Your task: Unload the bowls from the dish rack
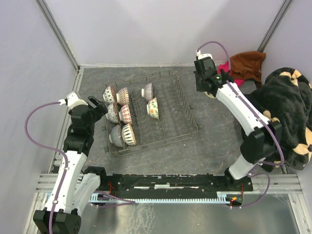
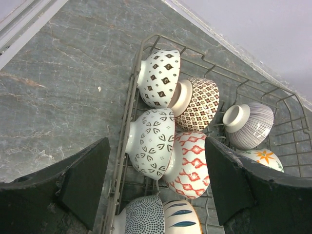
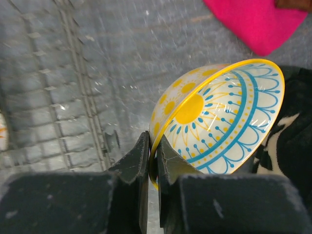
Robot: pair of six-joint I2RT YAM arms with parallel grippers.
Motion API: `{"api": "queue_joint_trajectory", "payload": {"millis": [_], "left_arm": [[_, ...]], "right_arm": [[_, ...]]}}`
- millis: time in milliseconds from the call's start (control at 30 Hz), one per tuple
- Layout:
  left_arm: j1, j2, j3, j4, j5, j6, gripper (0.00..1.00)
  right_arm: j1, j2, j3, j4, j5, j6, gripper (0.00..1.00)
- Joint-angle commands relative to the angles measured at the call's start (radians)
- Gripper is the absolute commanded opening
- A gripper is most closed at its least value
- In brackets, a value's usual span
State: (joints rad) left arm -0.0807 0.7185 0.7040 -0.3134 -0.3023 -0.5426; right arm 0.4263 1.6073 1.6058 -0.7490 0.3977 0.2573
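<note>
on the grey table (image 1: pixel 214 146): everything below but the yellow bowl and the grippers sits on this stone-patterned top, walled in by pale panels.
dish rack (image 1: pixel 181 113): lies across the middle of the table, left of centre. its right half holds only bare tines.
blanket (image 1: pixel 287 112): black and cream fleece, heaped at the right edge of the table.
brown cloth (image 1: pixel 247 66): crumpled in the far right corner, just beyond the blanket.
pink cloth (image 3: pixel 258 22): beside the brown cloth, near the right wrist.
bowls in the rack (image 1: pixel 126 114): eight, standing on edge in the left half. six are paired in two columns by the left wall and two sit a little further right.
far pair: diamond bowl (image 2: pixel 161 78) touching a brown lattice bowl (image 2: pixel 200 103).
middle pair: petal bowl (image 2: pixel 151 144) against a red lattice bowl (image 2: pixel 187 163).
near pair: dotted bowl (image 2: pixel 144 219) beside a leaf bowl (image 2: pixel 180 219), both cut off by the frame.
right two: striped bowl (image 2: pixel 251 126) with an orange flower bowl (image 2: pixel 263 158) just nearer.
yellow bowl (image 3: pixel 219 117): out of the rack, tilted on edge past its far right corner, next to the blanket. it is held clear of the table.
right gripper (image 3: pixel 152 146): clamped on the yellow bowl's rim, one finger inside and one outside.
left gripper (image 2: pixel 156 156): jaws spread wide and holding nothing. it hangs above the rack's left wall, over the middle pair.
</note>
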Motion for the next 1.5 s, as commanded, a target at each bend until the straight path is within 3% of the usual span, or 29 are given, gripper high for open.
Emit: {"api": "queue_joint_trajectory", "payload": {"millis": [0,400,1467], "left_arm": [[0.001,0.011,0.053,0.02,0.031,-0.003,0.85],[0.002,0.057,0.078,0.019,0.11,0.011,0.85],[0.0,0.028,0.034,0.025,0.104,0.01,0.85]], "right_arm": [[-0.04,0.056,0.06,-0.023,0.046,-0.076,0.01],[-0.144,0.282,0.198,-0.051,0.009,-0.13,0.01],[-0.177,0.648,0.385,-0.148,0.094,-0.172,0.01]]}}
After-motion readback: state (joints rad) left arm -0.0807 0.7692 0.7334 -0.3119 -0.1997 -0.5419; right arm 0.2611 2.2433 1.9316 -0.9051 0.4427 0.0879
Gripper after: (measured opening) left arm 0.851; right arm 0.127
